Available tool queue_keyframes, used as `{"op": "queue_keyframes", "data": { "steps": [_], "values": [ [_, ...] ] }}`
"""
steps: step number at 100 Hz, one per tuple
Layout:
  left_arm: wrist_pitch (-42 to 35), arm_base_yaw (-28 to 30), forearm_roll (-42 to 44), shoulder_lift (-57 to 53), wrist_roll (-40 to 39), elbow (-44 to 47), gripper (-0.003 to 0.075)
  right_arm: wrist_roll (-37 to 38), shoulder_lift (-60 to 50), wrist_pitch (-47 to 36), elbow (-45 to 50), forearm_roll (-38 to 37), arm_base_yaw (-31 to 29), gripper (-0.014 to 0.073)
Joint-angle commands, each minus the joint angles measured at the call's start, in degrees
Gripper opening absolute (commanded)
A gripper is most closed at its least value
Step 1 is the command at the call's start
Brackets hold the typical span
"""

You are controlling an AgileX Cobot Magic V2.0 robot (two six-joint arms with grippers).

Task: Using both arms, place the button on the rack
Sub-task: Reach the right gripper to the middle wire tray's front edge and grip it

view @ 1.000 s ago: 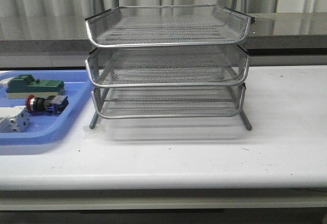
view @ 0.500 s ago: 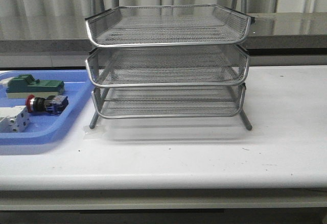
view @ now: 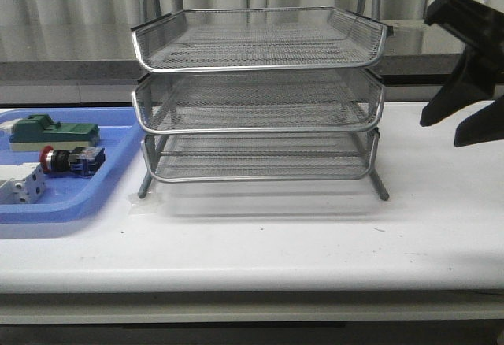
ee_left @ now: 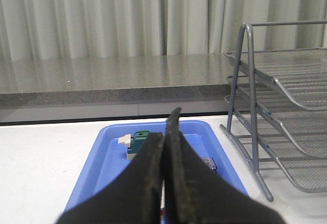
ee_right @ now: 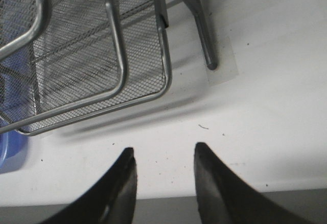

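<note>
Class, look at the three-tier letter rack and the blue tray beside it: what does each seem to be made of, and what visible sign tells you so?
The three-tier silver wire-mesh rack looks like metal: fine see-through mesh, shiny chrome-like rims and thin grey legs that catch the light. The shallow blue tray is probably moulded plastic: uniform colour, smooth, slightly glossy surface and rounded rim, though the look alone cannot confirm it.

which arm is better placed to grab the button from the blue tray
Left: its shut gripper points toward the blue tray holding the button. The right gripper, open, is beyond the rack.
</note>
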Motion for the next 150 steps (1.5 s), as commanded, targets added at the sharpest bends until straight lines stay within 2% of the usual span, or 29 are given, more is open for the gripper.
{"op": "queue_keyframes", "data": {
  "steps": [1,27,75,94,114,150],
  "values": [
    [-4.3,-0.5,-0.4,-1.9,-0.5,1.9,-0.002,-4.1,0.3,-2.3,-2.4,4.9,0.1,0.0301],
    [-4.3,-0.5,-0.4,-1.9,-0.5,1.9,-0.002,-11.3,2.1,-1.6,-4.0,12.1,0.1,0.0301],
    [-4.3,-0.5,-0.4,-1.9,-0.5,1.9,-0.002,-13.0,2.1,-1.6,-4.0,12.9,0.1,0.0301],
    [-4.3,-0.5,-0.4,-1.9,-0.5,1.9,-0.002,-22.5,2.1,-1.3,-4.0,23.3,-1.2,0.0301],
    [-4.3,-0.5,-0.4,-1.9,-0.5,1.9,-0.002,-34.6,3.7,5.1,-4.0,35.4,-3.7,0.0301],
    [-4.3,-0.5,-0.4,-1.9,-0.5,1.9,-0.002,-44.3,11.0,11.0,-4.0,47.0,-4.2,0.0301]
  ]
}}
